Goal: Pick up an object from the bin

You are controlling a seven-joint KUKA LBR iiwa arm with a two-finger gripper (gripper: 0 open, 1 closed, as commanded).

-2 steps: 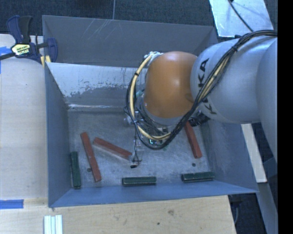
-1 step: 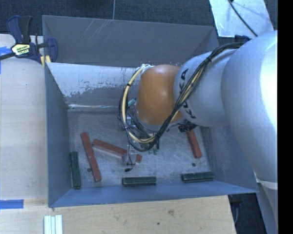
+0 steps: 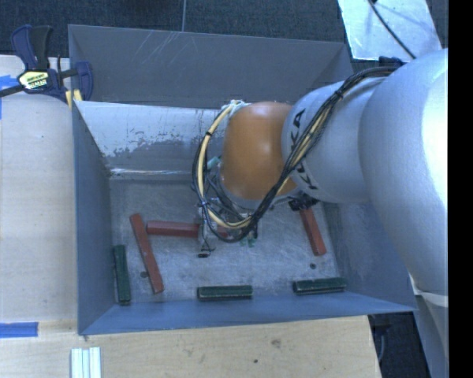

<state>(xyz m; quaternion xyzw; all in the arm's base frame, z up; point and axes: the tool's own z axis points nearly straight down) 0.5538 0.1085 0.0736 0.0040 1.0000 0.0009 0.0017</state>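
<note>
currently the gripper [image 3: 206, 248] is hanging low in the grey bin [image 3: 91, 211], its tip just beside the right end of a flat-lying red-brown bar [image 3: 172, 228]. cables [image 3: 207, 138] and the orange wrist cover [image 3: 252, 152] are hiding it, so whether it is open or gripping anything, i cannot tell. a second red-brown bar [image 3: 147, 255] is slanting down from that bar's left end; a dark green bar [image 3: 225, 293] is lying below its right end.

Bare bin floor [image 3: 256, 268] is open at centre front. On the left, the level red-brown bar [image 3: 172, 228] and the slanted red-brown bar [image 3: 147, 256] block passage. The left green bar [image 3: 121, 274], front-centre green bar [image 3: 225, 293] and front-right green bar [image 3: 319, 287] lie close along the walls. The right red-brown bar [image 3: 313, 231] lies beside the arm's orange cover [image 3: 256, 160], which overhangs the rear.
</note>
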